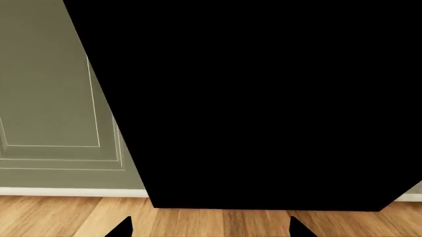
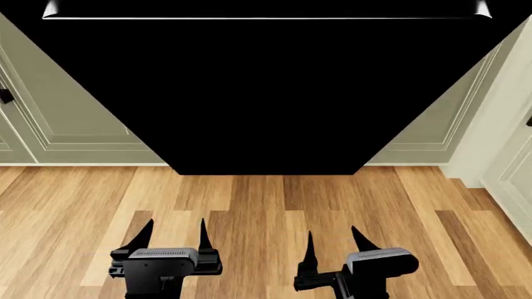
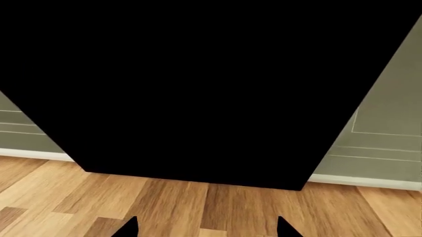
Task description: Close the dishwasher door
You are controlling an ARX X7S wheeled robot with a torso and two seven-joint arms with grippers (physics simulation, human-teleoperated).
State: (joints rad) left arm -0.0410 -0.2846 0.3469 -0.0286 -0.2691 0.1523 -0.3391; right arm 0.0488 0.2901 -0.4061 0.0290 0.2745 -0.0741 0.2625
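Observation:
The dishwasher door [image 2: 266, 93] is a large glossy black panel filling the upper head view, with a silver bar handle [image 2: 266, 17] along its top edge. It hangs open, tilted out over the floor, and also fills the left wrist view [image 1: 264, 98] and the right wrist view [image 3: 197, 84]. My left gripper [image 2: 176, 232] is low above the wood floor, open and empty, short of the door. My right gripper [image 2: 331, 242] sits beside it, open and empty too. Only the black fingertips [image 1: 122, 228] show in the left wrist view, as do the fingertips [image 3: 126, 228] in the right wrist view.
Pale green panelled cabinet doors [image 2: 58, 118] flank the dishwasher on the left and on the right [image 2: 449, 118]. A white baseboard [image 1: 66, 191] runs under them. A wood plank floor [image 2: 266, 212] lies between the grippers and the door. Another cabinet front [image 2: 515, 168] juts out at far right.

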